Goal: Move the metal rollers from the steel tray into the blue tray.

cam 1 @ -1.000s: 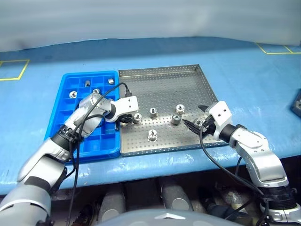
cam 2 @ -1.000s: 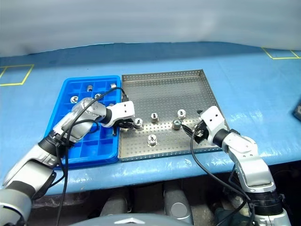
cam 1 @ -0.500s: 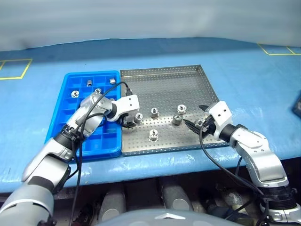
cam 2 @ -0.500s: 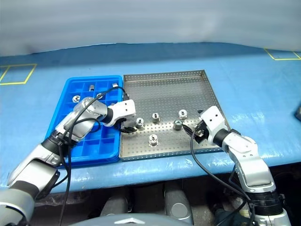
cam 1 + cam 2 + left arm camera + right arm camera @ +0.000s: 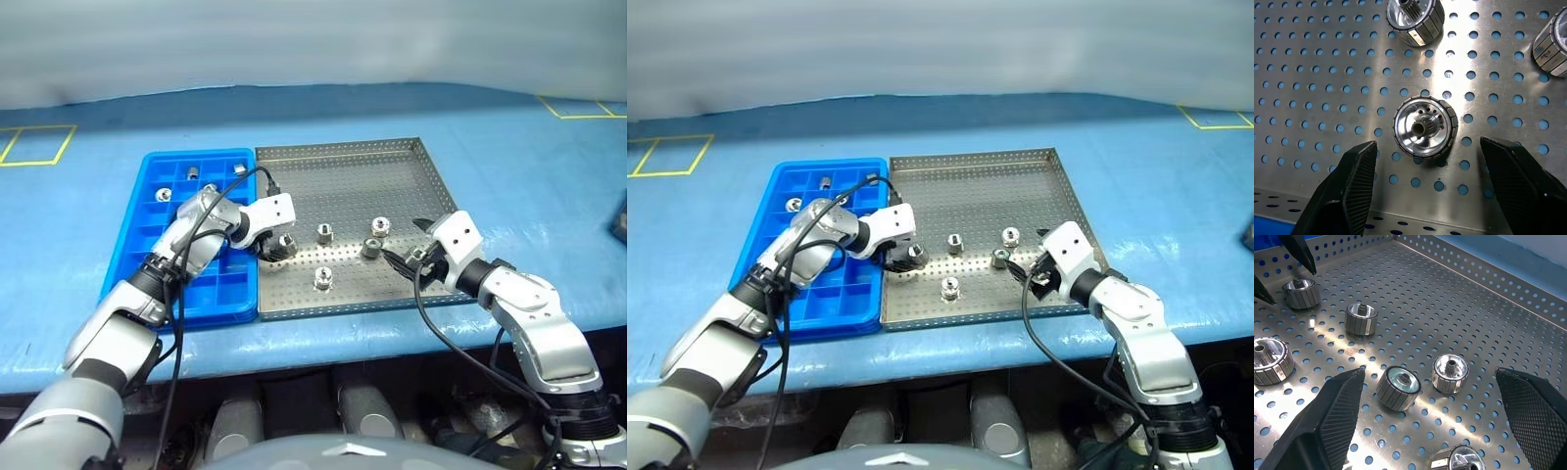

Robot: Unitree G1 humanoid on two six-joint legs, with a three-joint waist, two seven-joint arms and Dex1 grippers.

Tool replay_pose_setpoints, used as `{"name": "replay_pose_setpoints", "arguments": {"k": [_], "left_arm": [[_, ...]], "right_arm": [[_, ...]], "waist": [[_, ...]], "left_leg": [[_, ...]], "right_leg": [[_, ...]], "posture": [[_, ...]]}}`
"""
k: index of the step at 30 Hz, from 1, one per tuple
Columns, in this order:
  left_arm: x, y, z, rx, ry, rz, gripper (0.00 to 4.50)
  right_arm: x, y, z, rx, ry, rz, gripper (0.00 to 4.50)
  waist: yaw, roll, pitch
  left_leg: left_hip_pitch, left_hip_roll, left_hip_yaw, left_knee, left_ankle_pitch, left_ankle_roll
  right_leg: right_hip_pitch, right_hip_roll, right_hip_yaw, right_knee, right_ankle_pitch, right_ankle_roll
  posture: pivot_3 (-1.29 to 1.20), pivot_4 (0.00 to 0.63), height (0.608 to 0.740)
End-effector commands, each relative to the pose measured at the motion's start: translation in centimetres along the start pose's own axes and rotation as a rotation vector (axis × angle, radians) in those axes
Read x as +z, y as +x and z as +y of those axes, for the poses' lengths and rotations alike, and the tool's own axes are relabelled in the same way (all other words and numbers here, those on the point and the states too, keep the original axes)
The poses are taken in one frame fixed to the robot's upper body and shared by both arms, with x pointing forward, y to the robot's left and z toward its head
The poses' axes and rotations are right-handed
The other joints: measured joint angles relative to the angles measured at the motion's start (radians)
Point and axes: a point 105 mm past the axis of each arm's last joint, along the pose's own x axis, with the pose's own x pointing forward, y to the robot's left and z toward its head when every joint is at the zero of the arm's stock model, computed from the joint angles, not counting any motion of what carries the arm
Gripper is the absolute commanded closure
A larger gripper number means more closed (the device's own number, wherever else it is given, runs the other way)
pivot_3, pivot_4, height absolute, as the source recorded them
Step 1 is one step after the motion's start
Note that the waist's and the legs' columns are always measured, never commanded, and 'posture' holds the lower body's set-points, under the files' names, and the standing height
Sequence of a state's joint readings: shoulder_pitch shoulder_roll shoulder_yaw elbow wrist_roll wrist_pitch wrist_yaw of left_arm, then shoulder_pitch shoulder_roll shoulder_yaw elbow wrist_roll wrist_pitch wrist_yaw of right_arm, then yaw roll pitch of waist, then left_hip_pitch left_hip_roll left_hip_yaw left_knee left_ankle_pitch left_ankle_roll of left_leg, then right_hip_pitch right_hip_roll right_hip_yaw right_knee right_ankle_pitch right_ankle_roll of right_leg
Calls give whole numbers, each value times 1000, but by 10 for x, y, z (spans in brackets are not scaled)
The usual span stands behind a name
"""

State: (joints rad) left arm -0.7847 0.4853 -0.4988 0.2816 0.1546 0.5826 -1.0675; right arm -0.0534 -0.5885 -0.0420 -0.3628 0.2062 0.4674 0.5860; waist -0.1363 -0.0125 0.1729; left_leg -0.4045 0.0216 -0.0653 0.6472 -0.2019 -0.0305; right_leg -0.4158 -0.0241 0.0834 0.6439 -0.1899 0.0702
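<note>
The steel tray [image 5: 343, 186] lies mid-table with the blue tray [image 5: 181, 155] against its left side. Several metal rollers rest loose on the steel tray's perforated floor, among them one [image 5: 324, 233] and another [image 5: 321, 278]. My left gripper [image 5: 281, 247] is open and straddles a roller [image 5: 1425, 128] near the steel tray's left rim, with both fingers clear of it. My right gripper [image 5: 404, 258] hovers open low over the steel tray's right part, with two rollers [image 5: 1398, 387] [image 5: 1450, 373] ahead of its fingers. Several rollers [image 5: 194, 173] sit in the blue tray's far compartments.
Both trays rest on a blue-covered table [image 5: 509, 157] with yellow tape marks [image 5: 39, 147] at the far left and far right. A dark object [image 5: 620, 217] pokes in at the right edge. The table's front edge runs just below the trays.
My left gripper has edged toward the roller at the steel tray's left side and its fingers have spread apart. The right arm has kept still. The whole picture shifted slightly.
</note>
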Motion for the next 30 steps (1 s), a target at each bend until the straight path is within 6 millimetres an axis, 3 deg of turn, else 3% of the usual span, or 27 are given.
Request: {"name": "replay_pose_setpoints", "arguments": {"k": [1, 14, 30], "left_arm": [[3, 10, -5, -19, -6, -8, 840], [2, 15, -5, -24, 3, 11, 840], [-9, -3, 10, 58, -26, 19, 840]], "right_arm": [[9, 0, 4, 11, -33, -25, 0], [11, 1, 4, 1, -38, -34, 0], [12, 4, 3, 2, -38, -35, 0]], "waist": [[0, 0, 0], [-43, -1, 1], [-67, -1, 1]], "left_leg": [[1, 0, 0, 0, 0, 0], [-8, 0, 0, -3, -2, 4], [-7, 0, 3, -3, -3, 4]], "right_leg": [[1, 0, 0, 0, 0, 0], [-9, 1, 1, 0, -1, 1], [-10, 1, 4, 0, 0, 2]], "posture": [[-211, 150, 740], [-215, 150, 740], [-196, 150, 740]]}}
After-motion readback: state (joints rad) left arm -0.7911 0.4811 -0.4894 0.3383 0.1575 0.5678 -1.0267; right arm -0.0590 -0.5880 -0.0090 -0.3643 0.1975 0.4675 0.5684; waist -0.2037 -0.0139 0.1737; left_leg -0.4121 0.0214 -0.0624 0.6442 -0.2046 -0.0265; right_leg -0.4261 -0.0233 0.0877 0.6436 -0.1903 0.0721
